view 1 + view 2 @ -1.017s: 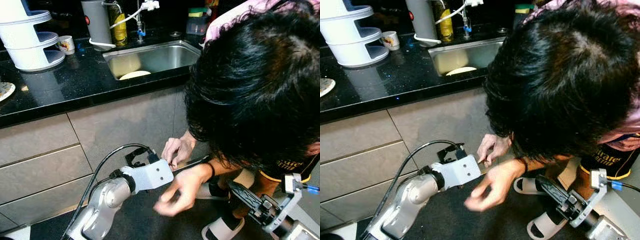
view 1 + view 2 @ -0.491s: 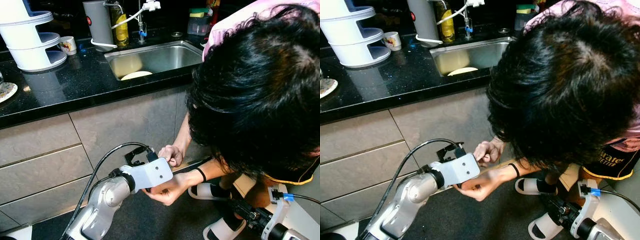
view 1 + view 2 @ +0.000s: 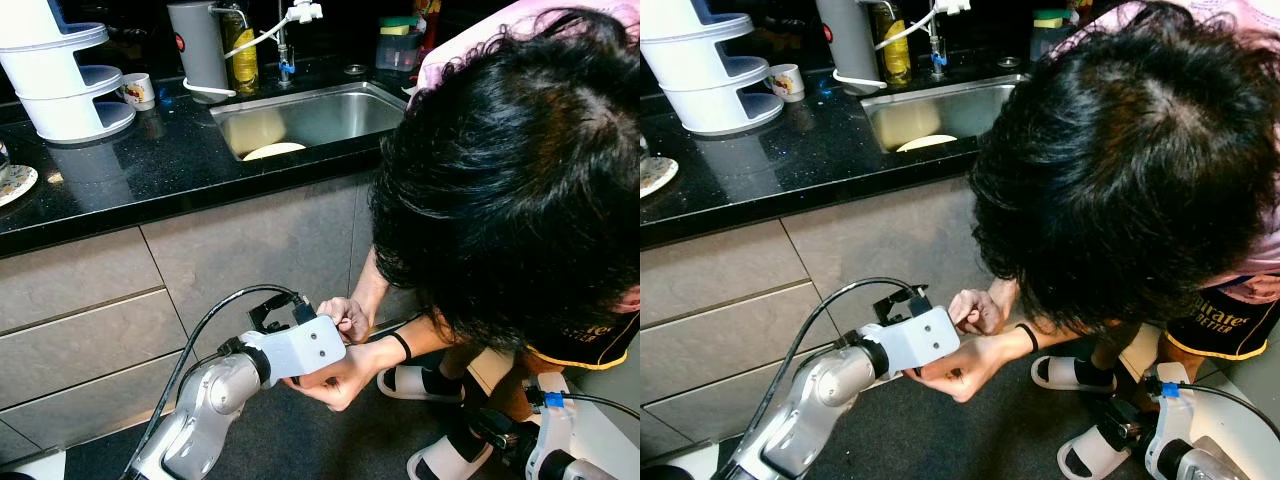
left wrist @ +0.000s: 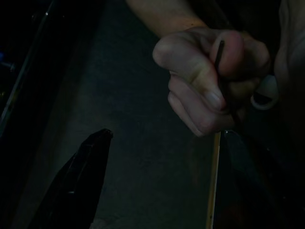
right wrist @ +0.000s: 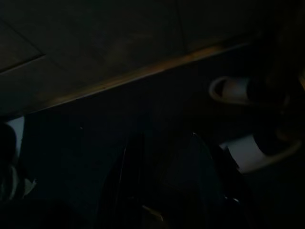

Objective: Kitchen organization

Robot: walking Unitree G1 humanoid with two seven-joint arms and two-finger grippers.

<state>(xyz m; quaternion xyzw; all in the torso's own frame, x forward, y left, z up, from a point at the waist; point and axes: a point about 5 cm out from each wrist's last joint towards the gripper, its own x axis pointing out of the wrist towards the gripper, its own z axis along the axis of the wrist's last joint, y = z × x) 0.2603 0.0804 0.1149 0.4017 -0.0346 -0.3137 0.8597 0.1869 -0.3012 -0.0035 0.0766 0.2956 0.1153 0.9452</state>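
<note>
A black speckled stone counter with a steel sink runs above grey cabinet fronts. A crouching person's two hands hold the left gripper low before the cabinets, pinching a thin dark tool; its fingers gape wide, empty. The right gripper hangs near the floor, slightly parted.

Head views bright and sharp — wrist views very dark, murky.
</note>
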